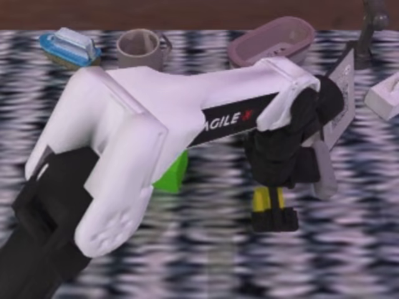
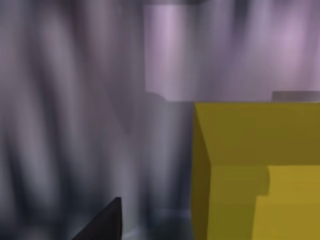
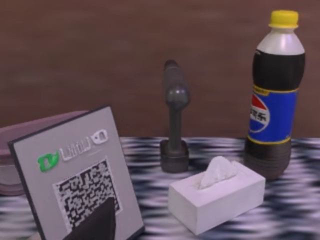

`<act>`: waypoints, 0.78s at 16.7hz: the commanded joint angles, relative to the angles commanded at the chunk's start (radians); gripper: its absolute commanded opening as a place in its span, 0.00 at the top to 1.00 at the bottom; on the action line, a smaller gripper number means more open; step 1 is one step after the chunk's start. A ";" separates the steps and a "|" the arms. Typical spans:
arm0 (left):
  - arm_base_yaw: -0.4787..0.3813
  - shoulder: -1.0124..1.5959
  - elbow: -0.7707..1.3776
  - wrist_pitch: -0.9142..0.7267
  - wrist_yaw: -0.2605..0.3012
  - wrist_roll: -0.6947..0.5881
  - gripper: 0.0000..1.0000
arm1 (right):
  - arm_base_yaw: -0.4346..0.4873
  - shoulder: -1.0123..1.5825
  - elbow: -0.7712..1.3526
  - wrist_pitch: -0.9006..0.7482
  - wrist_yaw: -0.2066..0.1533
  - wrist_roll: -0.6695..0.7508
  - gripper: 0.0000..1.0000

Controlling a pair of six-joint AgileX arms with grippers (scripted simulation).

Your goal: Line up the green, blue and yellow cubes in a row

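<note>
The green cube serves as the landmark: it sits on the black-and-white patterned table near the middle, mostly hidden beneath the white body of the left arm, with only its right edge showing.

Far to the upper left of the green cube, at the table's back edge, lies an oblong blue block with a white top. Just right of that block, still well behind the green cube, stands a grey mug. Farther right along the back edge rests a mauve oval bowl.

The left arm stretches from the lower left corner across the green cube. To the right of the green cube and slightly nearer the front, the left gripper points down at the table, and its black fingers are open at the yellow cube, which shows as yellow strips between them. In the left wrist view the yellow cube fills the lower right of the frame close up over the blurred table.

The blue cube cannot be seen in any view.

Up and to the right of the green cube, past the gripper, stands a grey QR-code placard. Beyond it are a dark dumbbell and a white tissue box. The right wrist view shows the placard, dumbbell, tissue box and a cola bottle; whether the right gripper's fingers are apart or together cannot be told.
</note>
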 joint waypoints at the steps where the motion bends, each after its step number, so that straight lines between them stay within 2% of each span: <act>1: 0.003 0.000 0.000 0.000 0.000 0.000 0.00 | 0.000 0.000 0.000 0.000 0.000 0.000 0.00; 4: 0.006 -0.004 0.042 -0.041 -0.002 0.000 0.00 | 0.000 0.000 0.000 0.000 0.000 0.000 0.00; 9: 0.020 -0.028 0.197 -0.229 -0.001 0.001 0.00 | 0.000 0.000 0.000 0.000 0.000 0.000 0.00; 13: 0.023 -0.034 0.217 -0.251 0.000 0.000 0.00 | 0.000 0.000 0.000 0.000 0.000 0.000 0.00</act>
